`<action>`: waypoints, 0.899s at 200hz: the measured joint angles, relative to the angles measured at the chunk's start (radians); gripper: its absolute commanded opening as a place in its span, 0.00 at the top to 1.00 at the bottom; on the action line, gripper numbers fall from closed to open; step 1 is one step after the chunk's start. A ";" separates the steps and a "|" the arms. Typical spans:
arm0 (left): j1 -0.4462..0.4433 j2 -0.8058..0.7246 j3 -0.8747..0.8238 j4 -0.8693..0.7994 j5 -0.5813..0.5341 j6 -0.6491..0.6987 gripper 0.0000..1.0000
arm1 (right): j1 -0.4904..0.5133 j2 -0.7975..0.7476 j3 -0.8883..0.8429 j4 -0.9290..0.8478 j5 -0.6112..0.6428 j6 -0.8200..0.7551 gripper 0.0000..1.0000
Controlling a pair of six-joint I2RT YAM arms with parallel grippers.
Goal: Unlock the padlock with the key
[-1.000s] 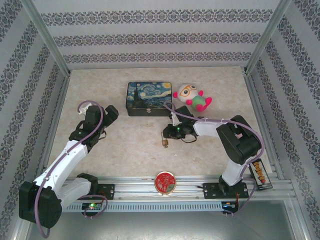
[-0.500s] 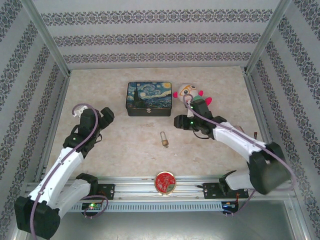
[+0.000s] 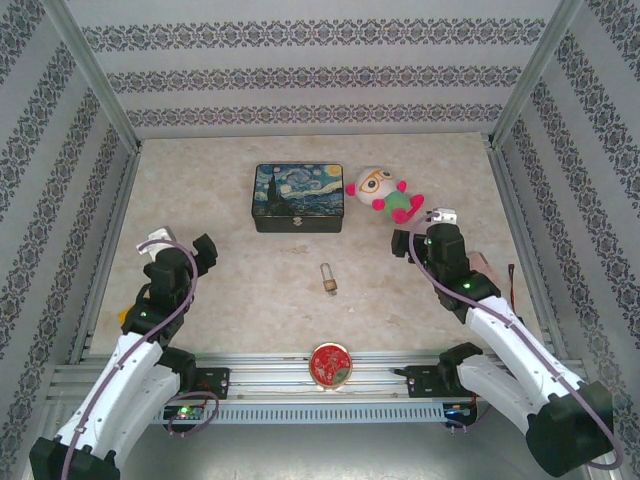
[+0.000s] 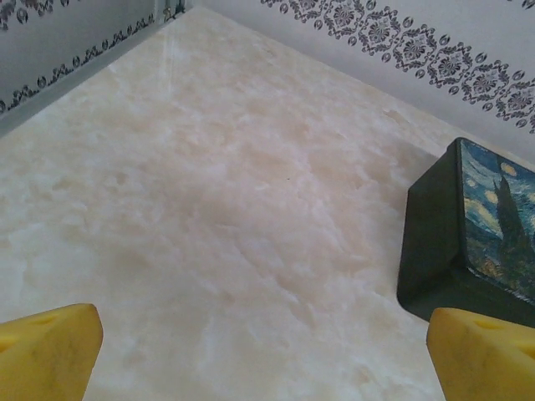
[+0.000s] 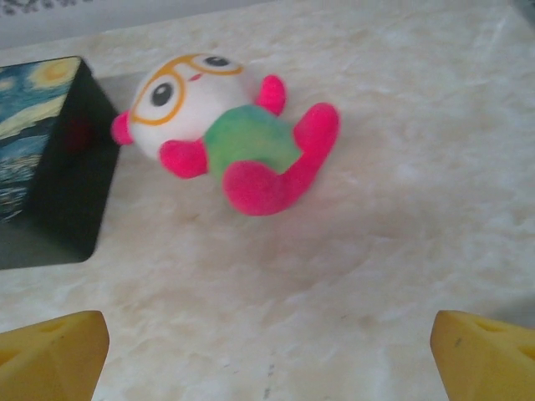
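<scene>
Grippers gape wide and empty: left gripper (image 4: 266, 351) at 9 o'clock of the padlock (image 3: 327, 277), right gripper (image 5: 267, 351) at 3 o'clock, both well apart from it. The padlock lies flat mid-tabletop (image 3: 250, 300). Farther off, a painted box (image 3: 298, 197) at 12 o'clock and a plush toy (image 3: 387, 193) at 1 o'clock.

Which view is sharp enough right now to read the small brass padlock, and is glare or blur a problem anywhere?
Top external: even, soft light, no glare; the small brass padlock with silvery shackle is in focus but tiny, detail unreadable. Left wrist: pale marble tabletop looks washed out, dark starry-night tin box fairly crisp. Right wrist: pink and green plush toy slightly soft.
</scene>
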 measured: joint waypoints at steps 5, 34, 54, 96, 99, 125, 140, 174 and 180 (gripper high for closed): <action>0.000 -0.004 -0.017 0.026 -0.003 0.023 0.01 | -0.007 -0.002 -0.012 0.019 0.008 -0.014 0.02; 0.000 0.003 -0.116 0.196 -0.010 0.155 0.01 | -0.041 0.006 -0.095 0.168 0.027 -0.086 0.02; 0.000 0.035 -0.176 0.315 -0.014 0.252 0.01 | -0.079 0.039 -0.143 0.280 0.019 -0.113 0.02; 0.010 0.147 -0.225 0.528 -0.019 0.401 0.01 | -0.166 0.118 -0.155 0.444 -0.018 -0.125 0.02; 0.013 0.157 -0.225 0.541 -0.017 0.407 0.01 | -0.170 0.123 -0.155 0.456 -0.020 -0.126 0.02; 0.044 0.241 -0.225 0.638 0.015 0.456 0.01 | -0.176 0.152 -0.155 0.534 -0.022 -0.133 0.02; 0.072 0.304 -0.224 0.686 0.049 0.471 0.01 | -0.177 0.163 -0.156 0.570 -0.021 -0.136 0.02; 0.121 0.447 -0.209 0.769 0.110 0.489 0.01 | -0.187 0.174 -0.175 0.636 -0.018 -0.145 0.02; 0.127 0.469 -0.200 0.780 0.121 0.490 0.01 | -0.188 0.175 -0.176 0.642 -0.017 -0.148 0.02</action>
